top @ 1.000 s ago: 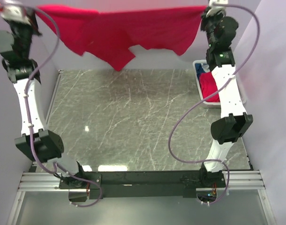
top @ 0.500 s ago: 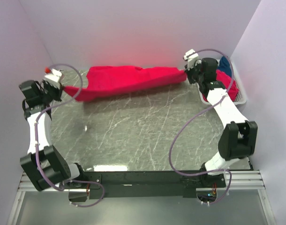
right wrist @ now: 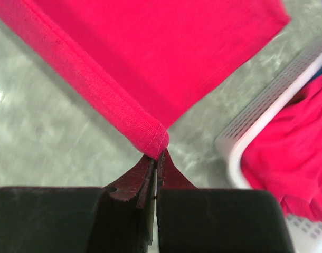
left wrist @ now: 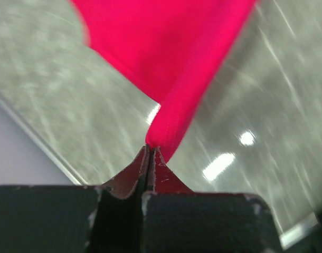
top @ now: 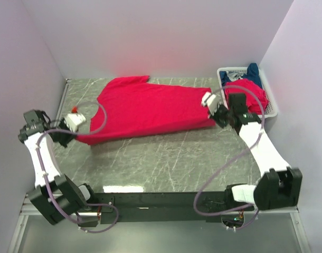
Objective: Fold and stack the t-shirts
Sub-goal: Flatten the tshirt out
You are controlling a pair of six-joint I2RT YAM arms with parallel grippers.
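A bright red t-shirt (top: pixel 150 105) is spread across the far half of the table, its hem to the right. My left gripper (top: pixel 77 134) is shut on its near left corner, low over the table; the left wrist view shows a sleeve (left wrist: pixel 169 126) pinched at the left gripper's tips (left wrist: pixel 150 150). My right gripper (top: pixel 216 119) is shut on the near right corner, and the folded hem (right wrist: pixel 145 132) sits at the right gripper's tips (right wrist: pixel 157 155). Another red t-shirt (top: pixel 251 90) and a dark blue one (top: pixel 251 71) sit in the basket.
A white mesh basket (top: pixel 273 108) stands at the far right against the wall, just right of my right gripper; its rim (right wrist: pixel 256 126) shows in the right wrist view. Lilac walls close in the left, back and right. The table is dark marble.
The red t-shirt hung stretched high between both grippers a second ago. Both arms came down and toward me, and the shirt's far part now lies on the table, its near edge still held up, both corners still gripped.
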